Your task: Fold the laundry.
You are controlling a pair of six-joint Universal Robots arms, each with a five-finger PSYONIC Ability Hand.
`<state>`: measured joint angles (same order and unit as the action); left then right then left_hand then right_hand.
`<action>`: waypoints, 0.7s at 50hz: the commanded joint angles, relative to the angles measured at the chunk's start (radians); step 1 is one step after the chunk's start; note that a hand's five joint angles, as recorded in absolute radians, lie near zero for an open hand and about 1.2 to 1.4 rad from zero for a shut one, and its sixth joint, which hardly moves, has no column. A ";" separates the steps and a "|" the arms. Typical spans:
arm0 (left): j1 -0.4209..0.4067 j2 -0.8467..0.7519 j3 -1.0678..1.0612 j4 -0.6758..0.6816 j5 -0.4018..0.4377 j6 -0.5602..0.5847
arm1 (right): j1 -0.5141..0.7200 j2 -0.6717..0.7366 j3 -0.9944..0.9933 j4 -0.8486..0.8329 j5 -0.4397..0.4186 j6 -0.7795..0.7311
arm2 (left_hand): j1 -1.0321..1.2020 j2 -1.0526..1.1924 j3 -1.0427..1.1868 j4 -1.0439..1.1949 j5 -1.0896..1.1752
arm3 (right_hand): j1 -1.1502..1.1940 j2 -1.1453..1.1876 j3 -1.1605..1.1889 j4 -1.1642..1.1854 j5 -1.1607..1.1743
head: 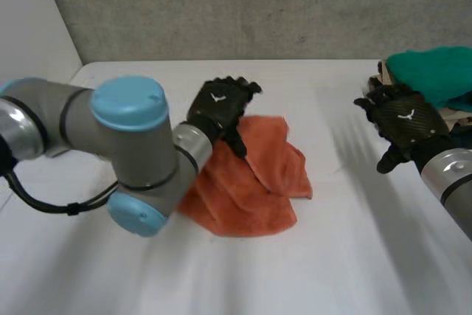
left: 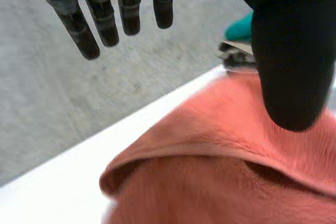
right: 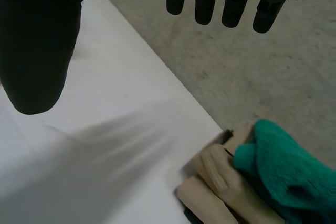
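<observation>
The fold looks barely begun: the orange cloth [head: 258, 175] lies rumpled at frame centre on the surface [head: 354, 256], with your left hand [head: 217, 108] spread and empty over its upper-left edge. Your right hand [head: 405, 125], spread too, hovers mid-right by the laundry pile [head: 431, 75]; next, I judge, you pinch a corner.

cloth [head: 265, 178] mid table [head: 354, 256], laundry pile [head: 431, 71] far R edge

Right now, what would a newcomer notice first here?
A crumpled orange towel lies on the white table, with the left hand open over its far edge. At the table's far right corner sits a pile of laundry topped by a green cloth, the right hand open beside it.
</observation>
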<state>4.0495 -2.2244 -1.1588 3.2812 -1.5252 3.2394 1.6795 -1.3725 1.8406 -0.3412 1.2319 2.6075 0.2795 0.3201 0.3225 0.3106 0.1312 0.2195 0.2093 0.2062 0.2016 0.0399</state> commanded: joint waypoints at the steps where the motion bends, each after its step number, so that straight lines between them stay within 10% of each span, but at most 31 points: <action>1: 0.032 0.101 -0.022 -0.005 -0.024 0.002 | -0.007 -0.003 -0.021 0.056 -0.009 0.022 | -0.045 -0.086 -0.089 -0.077 -0.072 | -0.045 -0.035 -0.032 -0.027 -0.040; 17: 0.238 0.332 -0.478 -0.006 -0.061 0.196 | 0.121 0.035 -0.187 0.294 -0.278 -0.228 | -0.037 -0.077 -0.080 -0.068 -0.063 | -0.045 -0.035 -0.032 -0.027 -0.040; 35: 0.417 0.054 -0.360 0.068 0.241 0.574 | 0.404 0.414 -0.471 0.193 -0.177 -0.411 | 0.004 -0.036 -0.039 -0.027 -0.022 | 0.024 0.034 0.037 0.042 0.029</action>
<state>4.4651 -2.0602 -1.6190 3.3549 -1.3533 3.7818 2.0454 -1.0598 1.4449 -0.0793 1.0230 2.2252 0.2453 0.2481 0.2451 0.2383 0.0593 0.2195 0.2094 0.2069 0.2028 0.0398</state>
